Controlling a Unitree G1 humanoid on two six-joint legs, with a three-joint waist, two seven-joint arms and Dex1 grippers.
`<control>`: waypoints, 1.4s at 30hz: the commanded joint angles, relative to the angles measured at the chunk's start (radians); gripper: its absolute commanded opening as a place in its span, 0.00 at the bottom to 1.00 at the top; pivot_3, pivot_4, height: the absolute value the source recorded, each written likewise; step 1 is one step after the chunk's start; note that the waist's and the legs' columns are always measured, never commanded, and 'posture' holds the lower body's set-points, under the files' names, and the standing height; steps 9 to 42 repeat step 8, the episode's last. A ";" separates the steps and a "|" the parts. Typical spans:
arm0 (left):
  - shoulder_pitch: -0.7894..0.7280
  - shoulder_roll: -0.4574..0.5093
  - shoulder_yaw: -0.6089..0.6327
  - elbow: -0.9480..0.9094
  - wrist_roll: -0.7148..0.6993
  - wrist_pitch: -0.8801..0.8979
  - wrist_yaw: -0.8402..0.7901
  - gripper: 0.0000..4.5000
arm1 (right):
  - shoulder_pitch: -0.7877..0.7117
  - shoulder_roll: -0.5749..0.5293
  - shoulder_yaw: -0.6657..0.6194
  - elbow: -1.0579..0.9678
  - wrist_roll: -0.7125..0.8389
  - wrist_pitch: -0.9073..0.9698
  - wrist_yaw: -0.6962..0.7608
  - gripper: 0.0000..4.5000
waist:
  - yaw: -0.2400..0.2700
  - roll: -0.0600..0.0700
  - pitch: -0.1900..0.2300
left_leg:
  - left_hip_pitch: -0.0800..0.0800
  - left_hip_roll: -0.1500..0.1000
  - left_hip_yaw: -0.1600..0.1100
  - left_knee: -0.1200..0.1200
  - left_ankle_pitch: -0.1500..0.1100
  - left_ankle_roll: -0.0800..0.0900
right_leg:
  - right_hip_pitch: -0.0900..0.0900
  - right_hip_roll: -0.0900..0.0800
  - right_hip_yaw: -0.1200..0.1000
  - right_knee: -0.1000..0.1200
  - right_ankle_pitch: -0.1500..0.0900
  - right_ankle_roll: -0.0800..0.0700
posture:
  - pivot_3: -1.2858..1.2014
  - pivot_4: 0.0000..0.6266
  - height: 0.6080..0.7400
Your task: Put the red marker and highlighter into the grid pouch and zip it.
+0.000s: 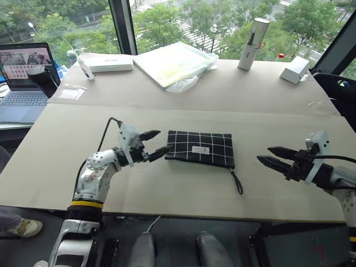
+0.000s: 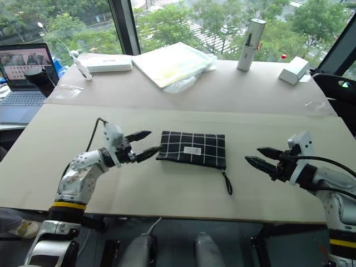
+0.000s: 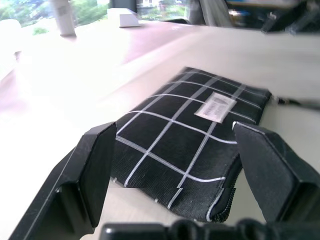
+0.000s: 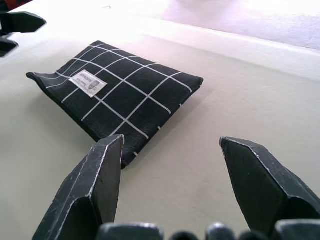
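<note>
Your left gripper (image 1: 154, 143) hangs with fingers spread at the grid pouch's (image 1: 200, 148) left end, mid-tabletop (image 1: 167, 189), your right gripper (image 1: 275, 156) spread well off to its right; push in carelessly and the flat pouch may just slide away.

I'm looking over a beige table (image 1: 183, 178) running in two slabs, with a seam crossing between near and far. Far left, an open laptop (image 1: 25, 83) is sitting off the table edge, screen lit. A flat white box (image 1: 111, 63) is lying at the far left, a small white bottle (image 1: 85, 69) just beside it. A clear plastic folder with yellowish sheets (image 1: 175, 63) is lying far centre. A silver cylinder (image 1: 253, 43) is standing upright far right, and a small white box (image 1: 295, 69) is sitting further right.
</note>
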State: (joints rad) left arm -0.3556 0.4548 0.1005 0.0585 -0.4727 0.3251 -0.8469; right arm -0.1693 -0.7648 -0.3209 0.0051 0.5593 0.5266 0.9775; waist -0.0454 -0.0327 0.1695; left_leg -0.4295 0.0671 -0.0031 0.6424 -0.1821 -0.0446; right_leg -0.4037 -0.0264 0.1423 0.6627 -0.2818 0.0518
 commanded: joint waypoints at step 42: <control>0.188 0.074 0.208 -0.187 -0.080 0.199 0.173 0.89 | -0.096 0.037 0.072 0.097 -0.047 -0.059 0.013 0.77 | 0.012 0.000 0.000 | 0.000 -0.001 0.000 0.001 0.000 0.000 | 0.001 -0.001 0.000 -0.001 0.000 0.000 | 0.52 0.24 1.00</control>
